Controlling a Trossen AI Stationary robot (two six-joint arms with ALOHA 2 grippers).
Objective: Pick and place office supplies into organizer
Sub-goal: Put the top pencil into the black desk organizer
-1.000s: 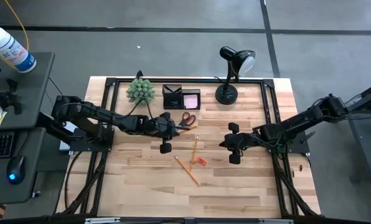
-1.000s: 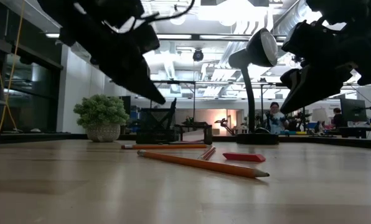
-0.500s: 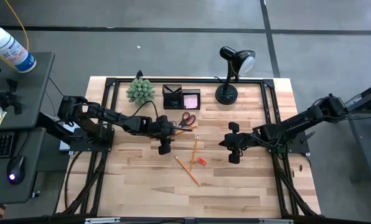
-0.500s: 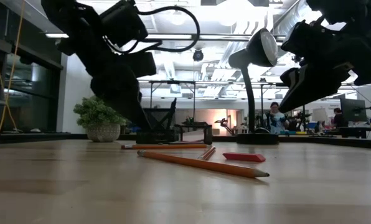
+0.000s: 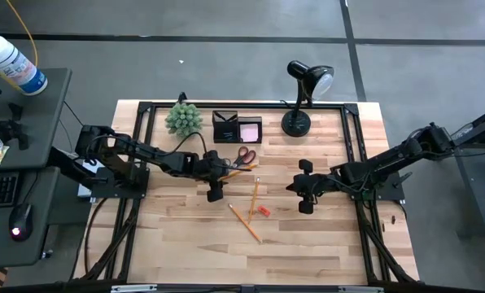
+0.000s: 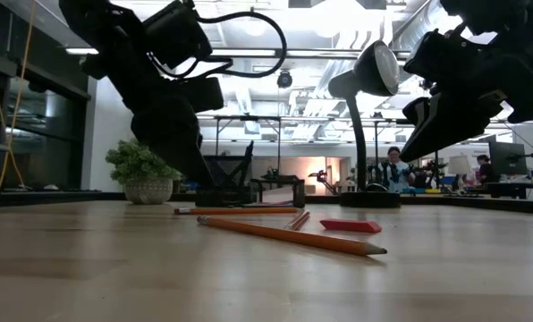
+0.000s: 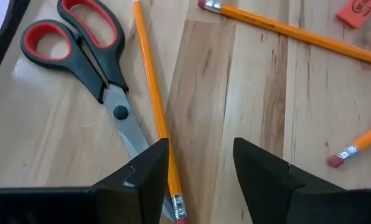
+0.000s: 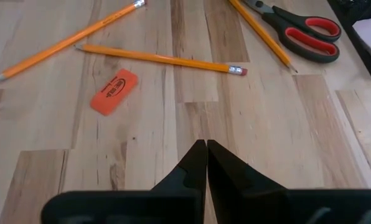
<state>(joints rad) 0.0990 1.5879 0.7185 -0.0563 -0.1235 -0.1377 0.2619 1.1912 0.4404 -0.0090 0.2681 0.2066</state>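
Observation:
Black-and-red-handled scissors (image 7: 79, 50) lie flat on the wooden table with a pencil (image 7: 151, 99) beside them. My left gripper (image 7: 201, 165) (image 5: 225, 168) is open and low over them. Its fingers stand on either side of that pencil's eraser end. Two more pencils (image 5: 254, 198) (image 5: 244, 222) and a red eraser (image 5: 263, 211) lie nearer the table's middle. My right gripper (image 8: 206, 155) (image 5: 293, 187) hangs shut above bare wood to their right. The black organizer (image 5: 225, 128) stands at the far edge, with a pink sticky pad (image 5: 250, 130) in it. My left gripper has one finger (image 7: 154, 165) close beside the pencil near its eraser end (image 7: 172, 199) and over the tip of the scissors' blade. The fingers slant down from the table's left. I cannot tell whether they touch either thing.
A green plant (image 5: 183, 118) stands left of the organizer and a black desk lamp (image 5: 298, 122) to its right, both at the far edge. A black frame rail (image 5: 242, 104) borders the table. Bare wood (image 5: 251, 260) spreads toward the near edge.
My left gripper has come down toward the table by the scissors and tipped steeper. Its fingers, together a second ago, now stand apart. The right arm and the supplies have kept still.

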